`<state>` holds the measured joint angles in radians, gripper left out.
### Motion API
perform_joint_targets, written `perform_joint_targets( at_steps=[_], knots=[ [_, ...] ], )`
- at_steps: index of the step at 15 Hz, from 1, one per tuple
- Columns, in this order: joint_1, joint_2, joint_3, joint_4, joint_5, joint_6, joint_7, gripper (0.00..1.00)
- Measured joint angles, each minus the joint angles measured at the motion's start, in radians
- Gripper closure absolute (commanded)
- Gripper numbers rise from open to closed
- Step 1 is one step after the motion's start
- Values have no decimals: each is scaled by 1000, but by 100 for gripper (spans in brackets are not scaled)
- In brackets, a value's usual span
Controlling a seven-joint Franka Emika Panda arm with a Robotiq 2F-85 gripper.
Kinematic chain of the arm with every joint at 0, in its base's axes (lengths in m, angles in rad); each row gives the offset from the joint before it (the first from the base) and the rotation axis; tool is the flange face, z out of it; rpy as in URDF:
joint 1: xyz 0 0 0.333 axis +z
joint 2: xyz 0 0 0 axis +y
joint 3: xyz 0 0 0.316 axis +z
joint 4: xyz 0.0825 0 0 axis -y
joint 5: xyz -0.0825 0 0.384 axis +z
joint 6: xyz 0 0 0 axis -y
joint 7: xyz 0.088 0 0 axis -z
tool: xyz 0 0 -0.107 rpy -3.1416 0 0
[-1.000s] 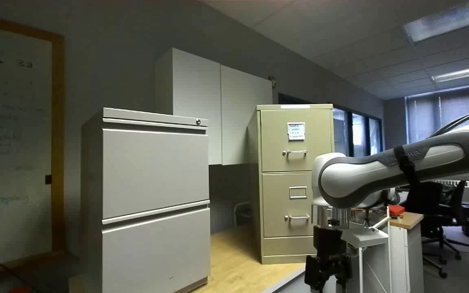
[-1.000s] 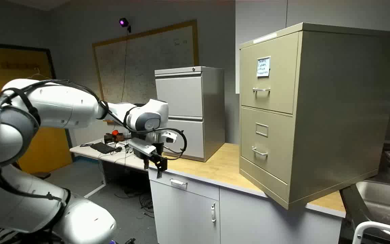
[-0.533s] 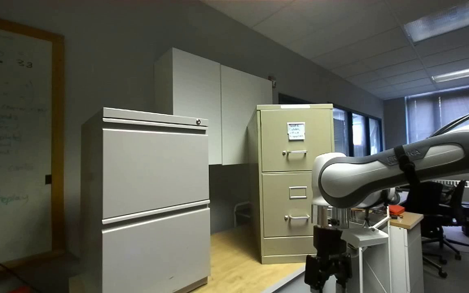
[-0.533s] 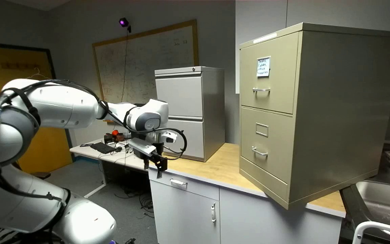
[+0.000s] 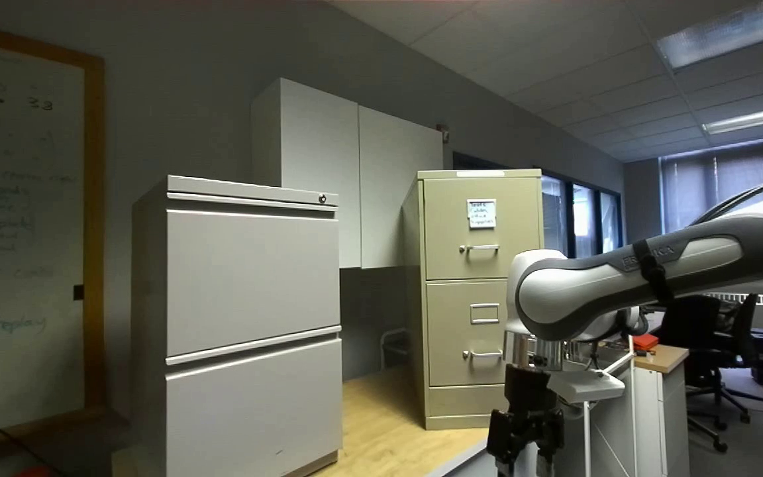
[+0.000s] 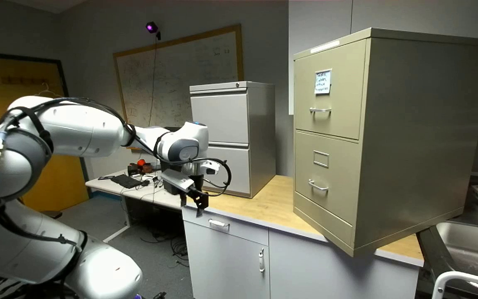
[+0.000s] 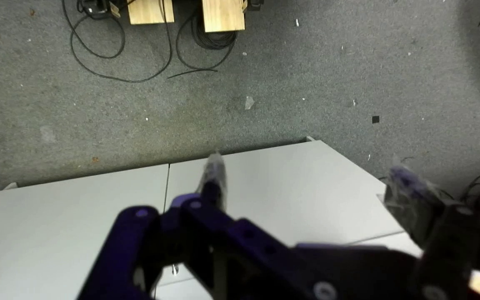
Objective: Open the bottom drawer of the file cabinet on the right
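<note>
The beige file cabinet (image 6: 388, 141) stands on the table (image 6: 276, 199), its bottom drawer (image 6: 333, 176) closed. In an exterior view the drawer's silver handle (image 6: 318, 186) lies well apart from the fingers (image 6: 201, 202), toward three o'clock and slightly above, its long axis slanting from ten to four. The fingers point to six o'clock, spread, with nothing between them; the next move probably calls for a reach across, then a tilt to meet the handle.

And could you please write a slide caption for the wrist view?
Looking down past spread fingers: a pale cupboard, grey carpet and looped black cables.
</note>
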<state>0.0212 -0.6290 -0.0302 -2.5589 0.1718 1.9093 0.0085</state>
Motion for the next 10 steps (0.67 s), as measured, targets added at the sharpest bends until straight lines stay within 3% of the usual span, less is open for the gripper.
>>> perform_joint_targets(
  at_steps=[5,10],
  knots=[
    [-19,80,-54,47,23,189,0,0],
    [-80,222,-133,174,73,362,3,0]
  ],
)
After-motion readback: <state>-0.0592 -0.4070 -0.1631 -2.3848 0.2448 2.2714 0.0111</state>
